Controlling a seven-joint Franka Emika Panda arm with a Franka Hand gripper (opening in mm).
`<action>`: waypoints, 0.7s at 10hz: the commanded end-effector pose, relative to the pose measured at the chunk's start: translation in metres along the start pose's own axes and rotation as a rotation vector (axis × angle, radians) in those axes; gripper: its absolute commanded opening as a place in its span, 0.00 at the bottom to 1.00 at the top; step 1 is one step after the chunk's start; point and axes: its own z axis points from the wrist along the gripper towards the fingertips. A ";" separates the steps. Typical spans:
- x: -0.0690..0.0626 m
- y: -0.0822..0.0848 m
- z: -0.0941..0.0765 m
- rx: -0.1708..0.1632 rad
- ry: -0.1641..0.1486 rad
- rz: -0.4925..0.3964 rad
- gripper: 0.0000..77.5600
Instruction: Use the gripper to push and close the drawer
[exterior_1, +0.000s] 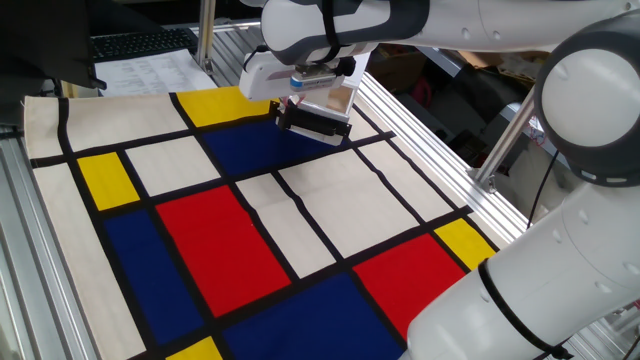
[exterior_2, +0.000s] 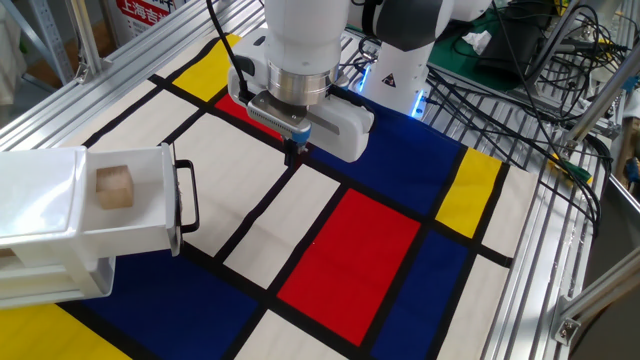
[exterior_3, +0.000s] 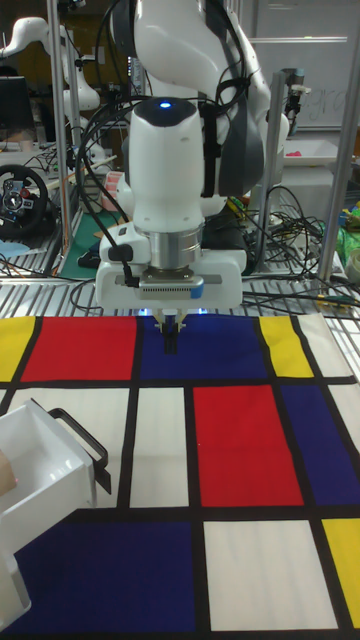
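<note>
One drawer: drawer (exterior_2: 85, 220) stood pulled out at the table's edge, white, black bar handle (exterior_2: 186, 205) on its front.
Inside: small tan wooden block (exterior_2: 114, 187) lay in the open tray.
Hand: hand (exterior_2: 294, 150) hung high over the cloth, well apart from the drawer, dark fingers pressed together, pinching nothing.
Hand position: above a black line between the blue and white panels.
Table: table (exterior_2: 345, 245) covered by a cloth of red, blue, yellow and white rectangles.
Surroundings: cables (exterior_2: 520, 85) lay beyond the table's rim.
</note>
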 end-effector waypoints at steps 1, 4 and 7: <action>0.000 0.000 0.000 0.038 -0.020 0.031 0.00; 0.000 0.000 0.000 0.086 -0.021 0.013 0.00; -0.001 -0.001 -0.001 0.086 -0.019 0.012 0.00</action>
